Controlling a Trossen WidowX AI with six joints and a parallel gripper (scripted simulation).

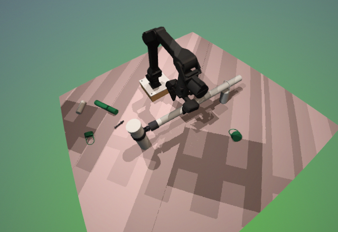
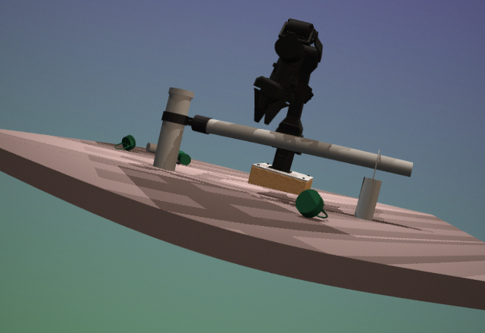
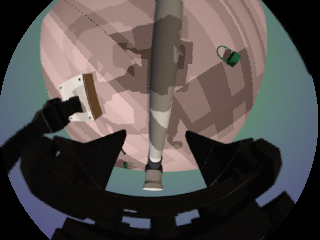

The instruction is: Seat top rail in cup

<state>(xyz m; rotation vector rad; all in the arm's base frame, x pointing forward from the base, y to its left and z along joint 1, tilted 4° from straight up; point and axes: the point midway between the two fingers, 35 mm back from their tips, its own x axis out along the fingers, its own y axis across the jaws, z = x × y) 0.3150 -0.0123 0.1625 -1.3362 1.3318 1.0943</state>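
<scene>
The grey top rail (image 1: 196, 99) runs level from the loop cap on the short post (image 1: 224, 96) to the big post (image 1: 138, 133). Its cut end sits inside the black rail-end cup (image 1: 153, 124), which hangs on the black brace band (image 1: 139, 138) just below the post cap (image 1: 133, 126). In the side view the rail (image 2: 305, 145), the cup (image 2: 199, 124) and the band (image 2: 172, 117) line up high on the post (image 2: 172, 133). My gripper (image 2: 266, 115) is open and stands above the rail, apart from it. In the wrist view the fingers (image 3: 155, 154) are spread on either side of the rail (image 3: 163, 74) without touching it.
A green cap (image 1: 235, 135) lies right of the rail, and another green cap (image 1: 89, 136) lies at the left. A green roll (image 1: 105, 107), a small grey cylinder (image 1: 81, 106) and a small black bolt (image 1: 118, 124) lie left of the big post. The arm's base block (image 1: 153, 89) stands behind the rail.
</scene>
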